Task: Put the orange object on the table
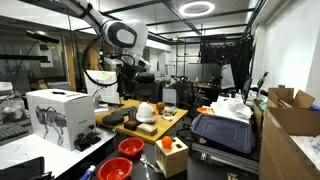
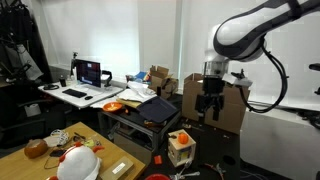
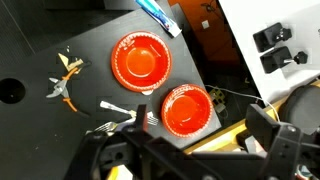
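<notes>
The small orange object (image 1: 167,143) sits on top of a light wooden box (image 1: 173,156); it shows in both exterior views (image 2: 180,137). It does not show in the wrist view. My gripper (image 2: 209,106) hangs in the air above and beside the box, open and empty, also seen in an exterior view (image 1: 128,88). In the wrist view its fingers (image 3: 180,140) are spread wide over two red bowls (image 3: 141,60) (image 3: 186,108) on a black surface. A pale grey-white table top (image 1: 25,155) lies at the lower left.
Orange-handled pliers (image 3: 65,80) and forks (image 3: 120,110) lie on the black surface beside the bowls. A white box (image 1: 58,115) stands on the pale top. A white helmet (image 1: 145,110) rests on a yellowish wooden board (image 1: 160,127). Black cases (image 1: 222,135) and cardboard boxes (image 1: 290,120) stand nearby.
</notes>
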You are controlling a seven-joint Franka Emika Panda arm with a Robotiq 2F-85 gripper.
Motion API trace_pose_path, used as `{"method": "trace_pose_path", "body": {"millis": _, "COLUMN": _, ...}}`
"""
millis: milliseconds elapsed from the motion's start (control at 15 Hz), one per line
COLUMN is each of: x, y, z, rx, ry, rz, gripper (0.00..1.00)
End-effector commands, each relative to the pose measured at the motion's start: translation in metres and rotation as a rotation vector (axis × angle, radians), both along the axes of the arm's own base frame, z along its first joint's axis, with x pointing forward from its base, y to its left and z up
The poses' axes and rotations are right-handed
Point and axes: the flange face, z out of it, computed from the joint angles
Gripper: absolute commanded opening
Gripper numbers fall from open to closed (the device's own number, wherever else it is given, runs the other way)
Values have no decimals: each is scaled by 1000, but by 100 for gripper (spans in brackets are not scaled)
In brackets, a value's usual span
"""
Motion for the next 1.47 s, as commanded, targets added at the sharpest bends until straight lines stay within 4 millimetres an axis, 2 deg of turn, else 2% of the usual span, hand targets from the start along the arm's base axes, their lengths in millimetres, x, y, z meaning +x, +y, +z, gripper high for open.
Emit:
{"method": "trace_pose_path", "body": {"millis": 0, "x": 49, "y": 23, "z": -19, "rx": 6, "ry": -32, "rz": -12, "gripper": 100}}
{"method": "trace_pose_path", "body": {"millis": 267, "x": 103, "y": 35, "z": -53, "rx": -19, "ry": -85, "rz": -13, "gripper": 100}}
{"method": "trace_pose_path", "body": {"millis": 467, "x": 140, "y": 36, "z": -79, "rx": -37, "ry": -117, "rz": -22, "gripper": 100}}
{"method": "trace_pose_path", "body": {"millis": 733, "x": 181, "y": 29, "z": -116, "rx": -88, "ry": -135, "rz": -41, "gripper": 100}}
{"method": "trace_pose_path", "body": {"millis": 933, "x": 203, "y": 20, "z": -137, "rx": -135, "ry": -149, "rz": -69, "gripper": 100}}
{"method": "trace_pose_path", "body": {"millis": 1200, "x": 223, "y": -10, "z": -147, "rx": -175, "ry": -160, "rz": -111, "gripper": 100}}
{"method": "trace_pose_path", "body": {"millis": 1400, "x": 235, "y": -36, "z": -137, "rx": -197, "ry": -190, "rz": -137, "gripper": 100}}
